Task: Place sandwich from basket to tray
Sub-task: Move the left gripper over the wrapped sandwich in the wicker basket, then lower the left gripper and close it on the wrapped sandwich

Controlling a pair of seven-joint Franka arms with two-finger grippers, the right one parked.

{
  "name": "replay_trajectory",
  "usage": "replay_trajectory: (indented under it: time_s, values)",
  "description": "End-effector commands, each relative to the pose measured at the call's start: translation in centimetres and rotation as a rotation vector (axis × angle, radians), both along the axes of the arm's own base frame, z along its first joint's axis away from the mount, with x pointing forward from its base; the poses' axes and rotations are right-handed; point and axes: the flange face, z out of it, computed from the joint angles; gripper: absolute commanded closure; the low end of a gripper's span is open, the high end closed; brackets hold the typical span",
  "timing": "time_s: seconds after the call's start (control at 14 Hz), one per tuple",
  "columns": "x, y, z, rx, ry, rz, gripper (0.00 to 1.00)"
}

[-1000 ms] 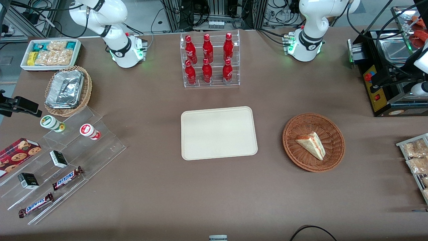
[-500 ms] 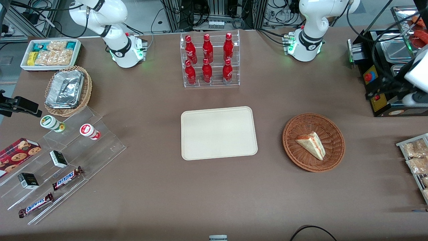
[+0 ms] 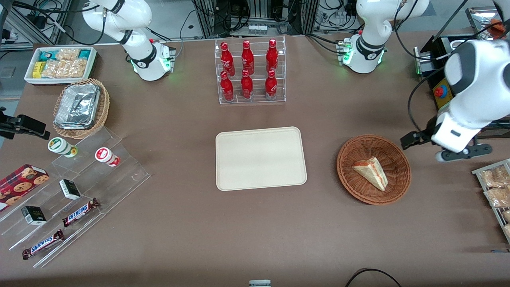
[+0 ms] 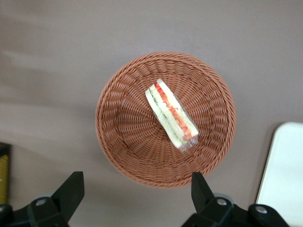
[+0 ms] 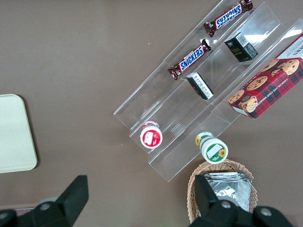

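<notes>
Swinging in beside basket, pincer now spread, sandwich unmoved

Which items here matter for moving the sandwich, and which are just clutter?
In play: sandwich lying in basket; bare tray; open gripper above the basket.

Clutter: red bottles, foil trays, Snickers bars, cookie box.

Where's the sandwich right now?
The sandwich lies in the basket, toward the working arm's end of the table beside the tray. The open gripper hangs above the basket, touching nothing.
</notes>
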Motion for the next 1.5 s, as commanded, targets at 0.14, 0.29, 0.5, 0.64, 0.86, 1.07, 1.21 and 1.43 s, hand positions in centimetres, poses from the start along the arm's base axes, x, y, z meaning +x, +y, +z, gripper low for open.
replay_trajectory:
  time_s: [0.14,0.29,0.5,0.64,0.86,1.07,1.21,1.43]
  values:
    - [-1.7,-4.0,-7.0,-0.021,-0.084,0.394,0.0]
    - [-2.5,-4.1,-9.2,-0.034,-0.113,0.42,0.0]
    - [-1.8,-4.3,-12.5,-0.042,-0.109,0.451,0.0]
    - [-1.4,-4.7,-14.5,-0.052,-0.117,0.476,0.0]
    - [-0.9,-5.1,-17.0,-0.069,-0.135,0.491,0.0]
    - [-0.9,-5.5,-19.4,-0.074,-0.127,0.488,0.01]
    - [-0.6,-5.5,-19.9,-0.077,-0.126,0.511,0.75]
    - [0.0,-5.8,-17.3,-0.055,-0.124,0.439,1.0]
